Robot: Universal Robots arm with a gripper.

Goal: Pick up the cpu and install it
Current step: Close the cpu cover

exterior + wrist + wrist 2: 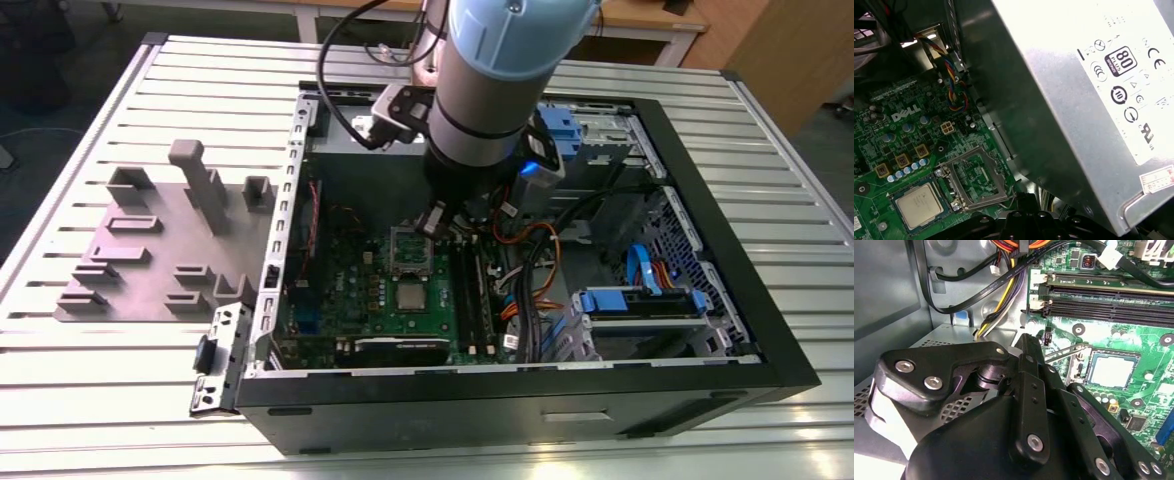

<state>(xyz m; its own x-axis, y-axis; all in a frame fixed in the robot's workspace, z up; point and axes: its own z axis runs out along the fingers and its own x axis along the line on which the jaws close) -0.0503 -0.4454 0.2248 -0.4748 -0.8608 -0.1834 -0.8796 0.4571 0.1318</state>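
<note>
Your arm's gripper (434, 222) hangs inside open black computer case (467, 415) on ribbed metal surface (107, 400), black fingers (1030, 375) pressed together, gripping nothing. Small flat square silver-gray cpu (919, 204) lies seated in socket on green motherboard (884, 135), apart from gripper. Silver rectangular socket frame (974, 177) stands tilted up, just beside cpu. Big gray box (1064, 90) with white label sits next to frame in first wrist view

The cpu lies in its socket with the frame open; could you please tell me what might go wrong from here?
The frame stands open, so the cpu is unclamped and a nudge could shift it. The gripper hangs close to the frame and cables; it might snag them.
</note>
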